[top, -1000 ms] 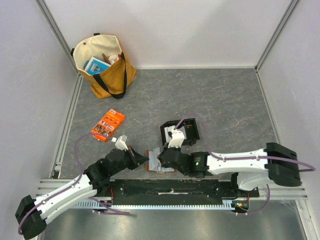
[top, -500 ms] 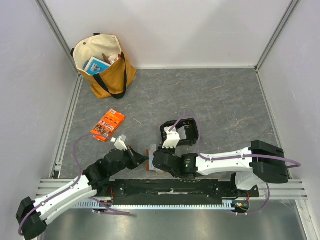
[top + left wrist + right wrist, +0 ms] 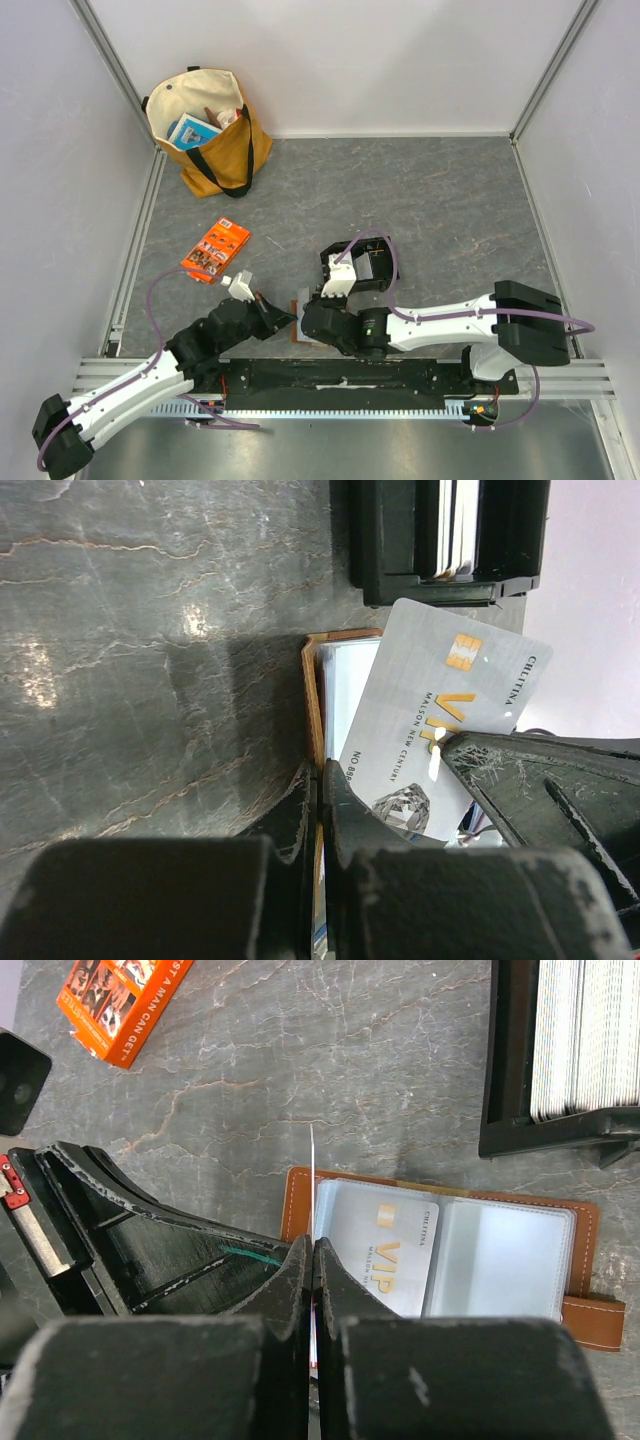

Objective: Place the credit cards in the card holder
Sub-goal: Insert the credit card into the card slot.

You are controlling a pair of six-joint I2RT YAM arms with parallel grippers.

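The card holder [image 3: 440, 1260] lies open on the floor, brown with clear pockets, and a white VIP card [image 3: 385, 1245] lies in its left pocket. My right gripper [image 3: 313, 1245] is shut on another credit card [image 3: 312, 1160], held upright and edge-on over the holder's left edge. In the left wrist view this card [image 3: 440, 720] shows its VIP face. My left gripper [image 3: 318, 775] is shut on the holder's brown left edge [image 3: 312, 700]. In the top view both grippers [image 3: 283, 318] [image 3: 308, 322] meet over the mostly hidden holder [image 3: 296, 308].
A black tray [image 3: 360, 265] with several more cards [image 3: 585, 1040] stands just beyond the holder. An orange printed packet [image 3: 215, 250] lies to the left. A tan tote bag [image 3: 210, 130] stands at the back left. Walls close in the floor.
My right arm has moved left, bringing its card over the holder's left side. My left arm has stayed still.
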